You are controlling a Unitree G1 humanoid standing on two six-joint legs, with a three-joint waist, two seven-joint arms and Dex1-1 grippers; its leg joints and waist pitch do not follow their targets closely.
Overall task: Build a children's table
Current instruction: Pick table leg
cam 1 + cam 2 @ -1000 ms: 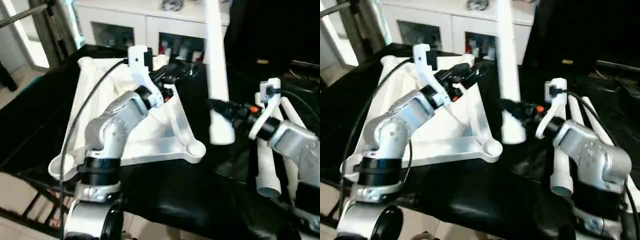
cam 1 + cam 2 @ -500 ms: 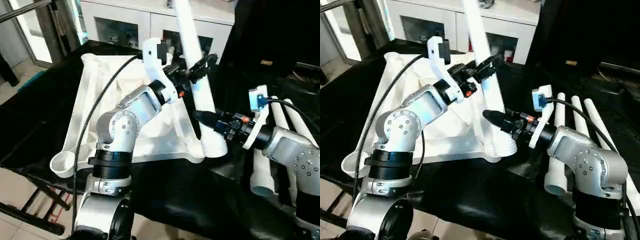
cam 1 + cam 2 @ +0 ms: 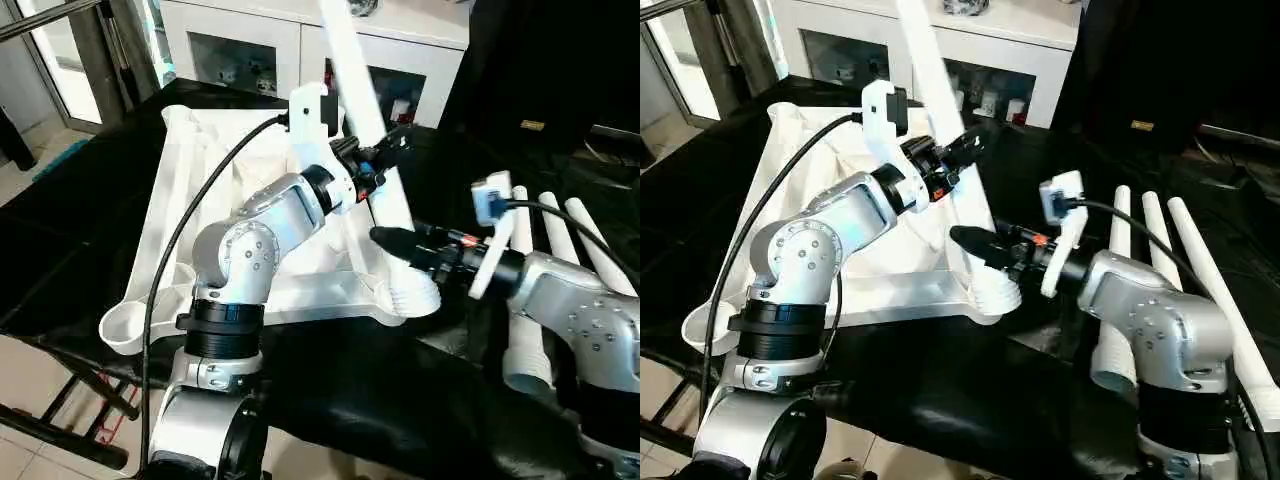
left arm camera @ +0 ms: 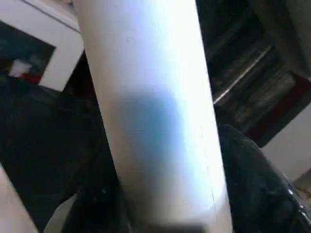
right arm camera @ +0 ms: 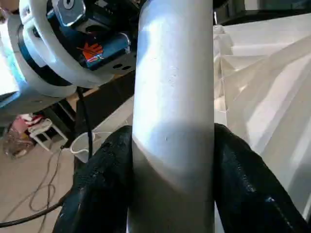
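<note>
Leg now tilted, ribbed foot over tabletop's near corner socket; a second ago it hung upright, clear of that socket. Left tool has closed around mid-shaft; right tool clamps just above socket. Seating likely next.

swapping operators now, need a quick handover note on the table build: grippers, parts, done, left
Right gripper: shut on the leg low down, just above its ribbed end.
Left gripper: fingers around the same leg higher up.
Table top: upside down on the black surface. The leg leans, its ribbed end at the near right corner socket; seating cannot be confirmed.
Spare legs: three lying beside the right arm.
Left: seat this leg, then fit the other three.
</note>
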